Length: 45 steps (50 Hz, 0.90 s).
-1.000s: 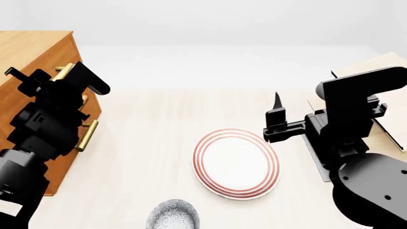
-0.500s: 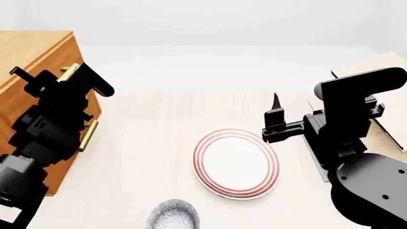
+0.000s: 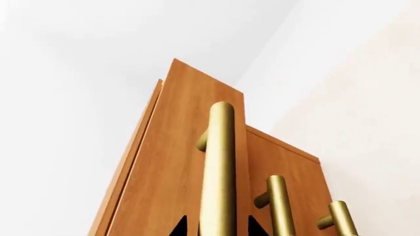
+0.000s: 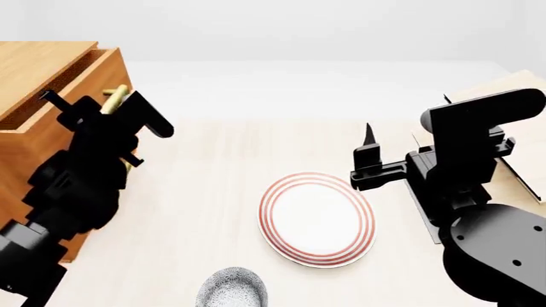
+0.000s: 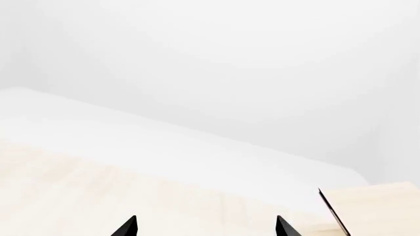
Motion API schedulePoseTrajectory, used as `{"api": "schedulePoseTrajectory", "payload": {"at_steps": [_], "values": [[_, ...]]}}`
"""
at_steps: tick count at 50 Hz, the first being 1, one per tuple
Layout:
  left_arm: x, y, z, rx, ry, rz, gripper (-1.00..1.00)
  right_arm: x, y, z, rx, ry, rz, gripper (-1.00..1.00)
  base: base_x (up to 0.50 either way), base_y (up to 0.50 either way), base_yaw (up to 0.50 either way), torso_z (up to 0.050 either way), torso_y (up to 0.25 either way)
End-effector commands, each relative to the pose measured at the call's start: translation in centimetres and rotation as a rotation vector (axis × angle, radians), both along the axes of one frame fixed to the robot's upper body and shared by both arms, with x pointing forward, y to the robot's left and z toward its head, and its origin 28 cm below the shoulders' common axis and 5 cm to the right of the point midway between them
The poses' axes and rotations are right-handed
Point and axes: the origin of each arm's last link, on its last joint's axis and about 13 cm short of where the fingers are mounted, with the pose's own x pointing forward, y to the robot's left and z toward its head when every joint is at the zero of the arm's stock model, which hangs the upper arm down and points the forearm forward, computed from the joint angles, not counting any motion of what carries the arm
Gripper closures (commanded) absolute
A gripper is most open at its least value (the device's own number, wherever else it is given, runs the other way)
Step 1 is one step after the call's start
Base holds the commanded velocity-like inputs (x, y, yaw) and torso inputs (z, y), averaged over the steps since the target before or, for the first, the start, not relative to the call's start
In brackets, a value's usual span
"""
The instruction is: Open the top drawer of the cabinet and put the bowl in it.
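The top drawer stands partly out of the cabinet at the far left, its front proud of the two lower ones. My left tool is clamped on its brass handle, one fingertip either side of the bar. I judge the opening step half done: next I need a straight pull toward the right. The bowl waits at the near edge of the tabletop, just near of the red-ringed plate. My right tool hangs spread wide and empty.
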Motion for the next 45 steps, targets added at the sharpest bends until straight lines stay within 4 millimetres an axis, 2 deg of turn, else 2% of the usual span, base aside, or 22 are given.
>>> {"api": "schedulePoseTrajectory", "payload": {"at_steps": [1, 29, 45], "values": [[-0.4, -2.0, -0.5, -0.044, 0.011, -0.100, 1.00, 0.0, 0.1, 0.0, -0.001, 0.000, 0.005, -1.00, 0.00, 0.00, 0.00, 0.000, 0.000], [-1.4, -4.4, -1.4, -0.023, 0.025, -0.225, 1.00, 0.2, 0.1, -0.3, 0.007, 0.005, 0.005, -1.00, 0.00, 0.00, 0.00, 0.000, 0.000], [-2.0, -5.5, -1.2, -0.014, 0.019, -0.282, 1.00, 0.2, 0.1, -0.3, 0.014, 0.006, 0.010, -1.00, 0.00, 0.00, 0.00, 0.000, 0.003]]}}
